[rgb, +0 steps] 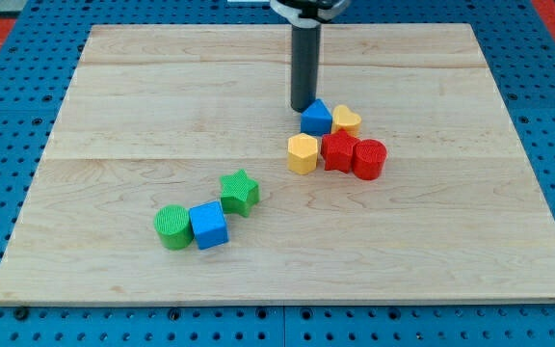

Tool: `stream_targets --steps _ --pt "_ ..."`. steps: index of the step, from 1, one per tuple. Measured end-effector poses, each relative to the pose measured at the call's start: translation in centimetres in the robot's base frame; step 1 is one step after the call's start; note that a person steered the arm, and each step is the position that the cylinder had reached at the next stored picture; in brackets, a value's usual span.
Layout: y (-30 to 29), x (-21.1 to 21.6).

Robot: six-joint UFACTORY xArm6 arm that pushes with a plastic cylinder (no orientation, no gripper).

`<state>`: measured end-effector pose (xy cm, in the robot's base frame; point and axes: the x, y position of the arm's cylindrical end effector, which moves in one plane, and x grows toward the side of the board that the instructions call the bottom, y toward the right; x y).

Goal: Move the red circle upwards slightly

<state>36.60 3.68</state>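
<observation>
The red circle (369, 159) lies right of the board's centre, touching a red star (340, 151) on its left. A yellow hexagon (303, 153) sits left of the star. Above them are a blue triangle (316, 118) and a yellow heart (346, 120). My tip (303, 107) rests on the board just at the upper left of the blue triangle, well up and left of the red circle.
A green star (240, 191), a blue cube (208, 225) and a green circle (172, 227) form a row at the lower left of centre. The wooden board (114, 96) lies on a blue pegboard (17, 58).
</observation>
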Motion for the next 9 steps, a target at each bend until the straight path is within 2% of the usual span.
stream_targets --steps 3,4,5,6,7,8,9 --pt "-0.1 3.2" --pt "-5.5 2.7" --pt "-9.9 5.2" --pt "-5.0 7.0" --pt "-6.4 8.0" --pt "-1.2 11.6" --pt "1.2 15.4"
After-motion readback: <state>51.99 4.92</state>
